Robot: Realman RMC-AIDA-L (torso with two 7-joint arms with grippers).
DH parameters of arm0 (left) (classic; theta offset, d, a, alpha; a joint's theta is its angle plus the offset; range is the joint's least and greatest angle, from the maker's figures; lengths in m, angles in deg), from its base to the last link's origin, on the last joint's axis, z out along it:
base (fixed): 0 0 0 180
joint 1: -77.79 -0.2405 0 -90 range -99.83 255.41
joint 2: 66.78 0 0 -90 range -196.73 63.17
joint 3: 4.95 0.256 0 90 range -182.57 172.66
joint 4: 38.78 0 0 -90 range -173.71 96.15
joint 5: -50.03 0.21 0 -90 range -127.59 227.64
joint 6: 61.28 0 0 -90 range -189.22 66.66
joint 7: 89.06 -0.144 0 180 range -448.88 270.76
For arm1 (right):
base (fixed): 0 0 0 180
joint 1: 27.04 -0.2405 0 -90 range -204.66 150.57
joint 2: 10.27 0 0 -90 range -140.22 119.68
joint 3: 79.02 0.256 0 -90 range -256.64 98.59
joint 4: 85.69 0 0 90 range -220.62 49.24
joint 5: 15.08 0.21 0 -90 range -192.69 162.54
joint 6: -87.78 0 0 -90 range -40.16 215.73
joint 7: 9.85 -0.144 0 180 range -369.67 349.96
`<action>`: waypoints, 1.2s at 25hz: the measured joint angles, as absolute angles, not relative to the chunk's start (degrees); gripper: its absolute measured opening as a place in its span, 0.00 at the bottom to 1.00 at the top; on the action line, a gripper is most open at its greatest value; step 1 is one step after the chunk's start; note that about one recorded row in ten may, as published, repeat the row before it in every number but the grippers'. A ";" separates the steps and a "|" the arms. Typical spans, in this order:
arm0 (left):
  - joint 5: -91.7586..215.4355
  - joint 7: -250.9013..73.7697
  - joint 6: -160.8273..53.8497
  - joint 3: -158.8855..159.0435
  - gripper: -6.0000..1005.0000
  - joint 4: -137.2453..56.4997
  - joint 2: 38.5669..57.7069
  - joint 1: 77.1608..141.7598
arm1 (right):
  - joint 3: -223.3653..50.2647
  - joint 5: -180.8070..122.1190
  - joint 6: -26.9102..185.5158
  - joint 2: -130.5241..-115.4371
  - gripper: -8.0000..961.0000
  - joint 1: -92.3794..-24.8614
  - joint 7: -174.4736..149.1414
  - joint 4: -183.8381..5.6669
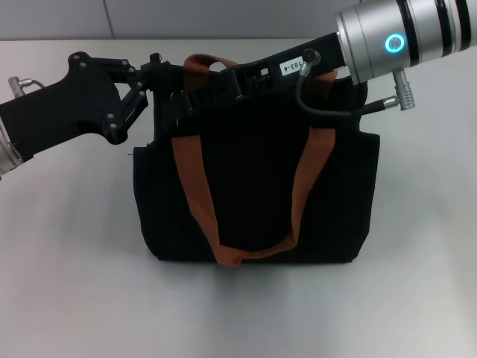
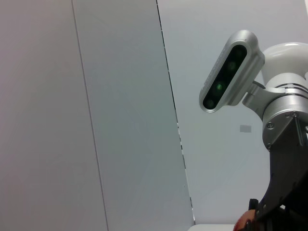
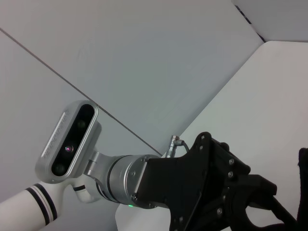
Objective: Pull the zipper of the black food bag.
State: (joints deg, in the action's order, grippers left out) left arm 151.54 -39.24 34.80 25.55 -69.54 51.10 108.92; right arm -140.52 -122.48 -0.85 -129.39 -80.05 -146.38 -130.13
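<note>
The black food bag [image 1: 253,186] stands upright in the middle of the table, its front rust-brown handle [image 1: 195,186] hanging down its face and the rear handle [image 1: 203,63] arching at the top. My left gripper [image 1: 161,76] comes in from the left and sits at the bag's top left corner. My right gripper [image 1: 192,88] reaches across the bag's top from the right, its tips close to the left gripper. The fingers of both are lost against the black fabric. The zipper pull is hidden. The left gripper also shows in the right wrist view [image 3: 250,207].
The white table [image 1: 67,283] surrounds the bag, with a pale wall behind. The right arm's silver forearm [image 1: 402,37] and its cable [image 1: 328,108] hang over the bag's top right. The right arm's wrist camera [image 2: 231,72] shows in the left wrist view.
</note>
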 joint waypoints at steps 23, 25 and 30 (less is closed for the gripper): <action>151.27 -39.23 33.94 23.98 0.02 -69.46 51.05 108.61 | -140.65 -122.47 0.34 -129.36 0.49 -79.28 -146.78 -131.28; 151.27 -38.99 34.01 24.17 0.02 -69.47 51.09 108.75 | -140.68 -122.53 0.68 -129.37 0.49 -79.53 -146.68 -131.01; 151.27 -38.64 34.22 24.12 0.02 -69.62 51.16 108.88 | -140.78 -122.39 0.71 -129.51 0.48 -79.67 -146.63 -130.95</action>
